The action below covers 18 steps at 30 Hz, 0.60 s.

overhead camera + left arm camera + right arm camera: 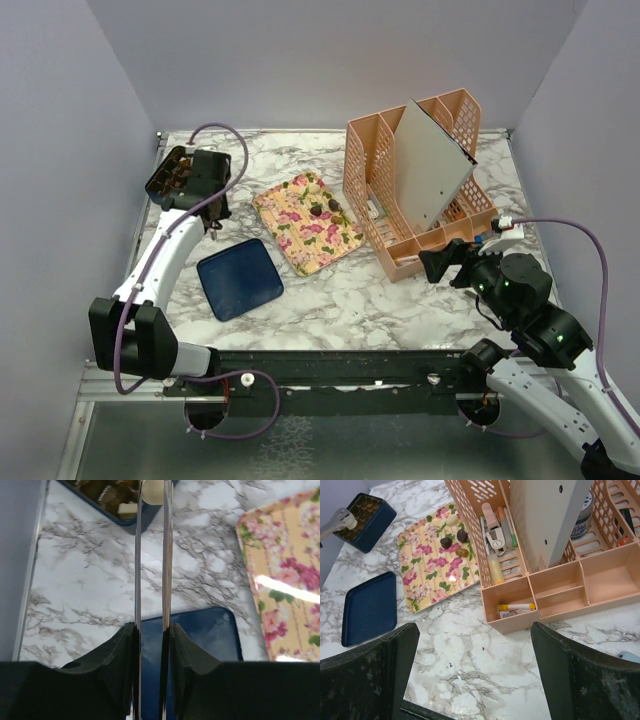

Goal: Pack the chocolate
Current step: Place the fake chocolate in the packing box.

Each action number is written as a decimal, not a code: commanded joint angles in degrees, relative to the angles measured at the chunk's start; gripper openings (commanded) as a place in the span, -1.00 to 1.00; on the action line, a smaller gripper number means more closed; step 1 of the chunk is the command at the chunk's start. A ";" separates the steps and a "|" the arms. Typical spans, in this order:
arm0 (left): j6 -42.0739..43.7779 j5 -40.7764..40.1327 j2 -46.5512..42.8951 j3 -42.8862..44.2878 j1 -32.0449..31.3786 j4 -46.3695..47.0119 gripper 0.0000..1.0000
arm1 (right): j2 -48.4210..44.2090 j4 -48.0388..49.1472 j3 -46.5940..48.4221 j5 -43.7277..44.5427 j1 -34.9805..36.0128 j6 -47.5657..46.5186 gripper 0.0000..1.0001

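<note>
My left gripper (151,630) is shut on a pair of metal tongs (167,555). The tongs' tips pinch a cream chocolate (152,491) over the dark blue box (115,517), which has brown pieces in its grid. From above, that gripper (205,175) sits beside the box (168,172) at the far left. Several more chocolates (446,542) lie on the floral tray (427,575), seen from above as dark pieces (320,210). Open and empty, my right gripper (474,630) hovers over bare marble near the right front (440,265).
The box's flat blue lid (238,278) lies on the marble between the tray (300,235) and the left arm. A peach desk organizer (420,190) holding a grey board and stationery stands at the back right. Grey walls enclose the table.
</note>
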 commanded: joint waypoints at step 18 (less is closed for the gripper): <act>-1.42 3.28 5.97 2.79 14.81 7.18 -0.31 | -0.34 0.61 -0.11 -0.59 0.11 -1.18 0.98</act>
